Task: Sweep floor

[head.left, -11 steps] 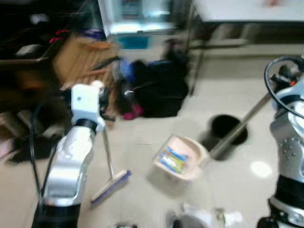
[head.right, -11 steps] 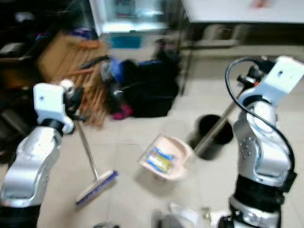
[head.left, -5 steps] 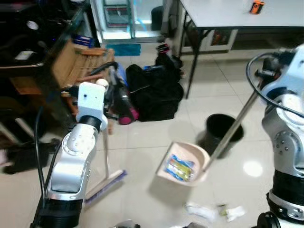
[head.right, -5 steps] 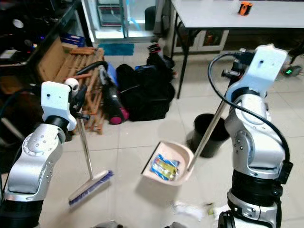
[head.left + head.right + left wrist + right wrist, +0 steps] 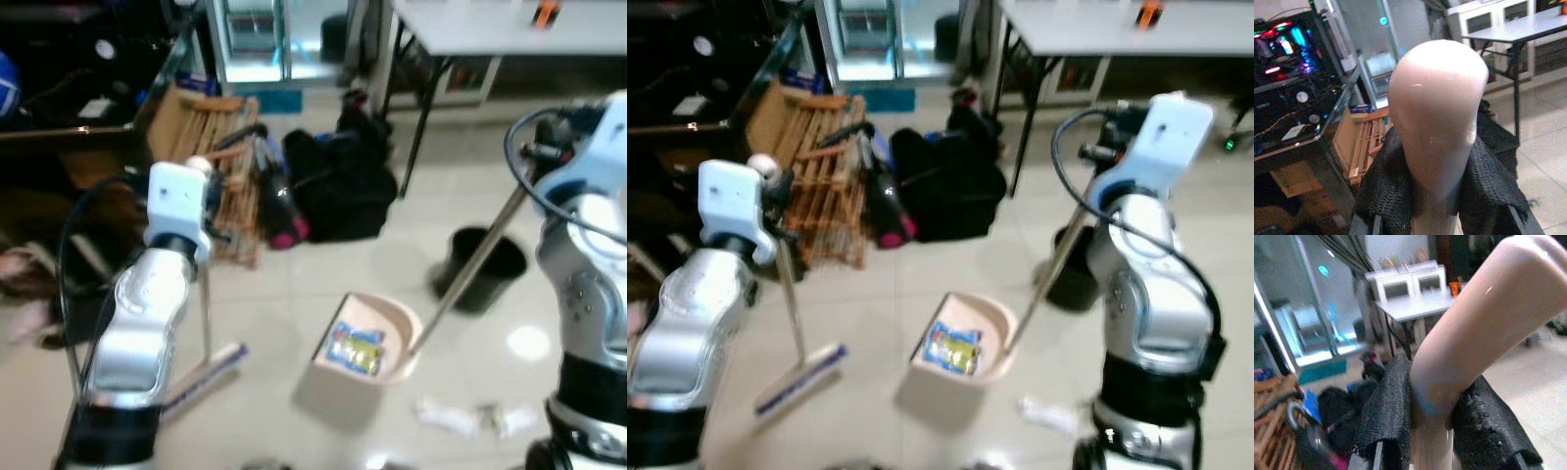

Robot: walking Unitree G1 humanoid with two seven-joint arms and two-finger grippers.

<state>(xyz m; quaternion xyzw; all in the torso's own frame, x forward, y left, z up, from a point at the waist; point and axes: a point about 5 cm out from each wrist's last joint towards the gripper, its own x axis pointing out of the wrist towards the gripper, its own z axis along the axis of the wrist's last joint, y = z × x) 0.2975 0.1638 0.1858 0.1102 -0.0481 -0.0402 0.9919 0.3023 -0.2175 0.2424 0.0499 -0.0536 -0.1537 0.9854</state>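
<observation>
The left hand (image 5: 1437,215) clamped the broom (image 5: 789,323); the right hand (image 5: 1432,431) clamped the dustpan (image 5: 367,338), whose wrapper (image 5: 355,351) might spill if it tilted.

no text, label, brand or number could be read anywhere. the wrapper (image 5: 355,350) lying in the dustpan (image 5: 391,318) carried blue and yellow print, but it was too blurred to make out any letters.
</observation>
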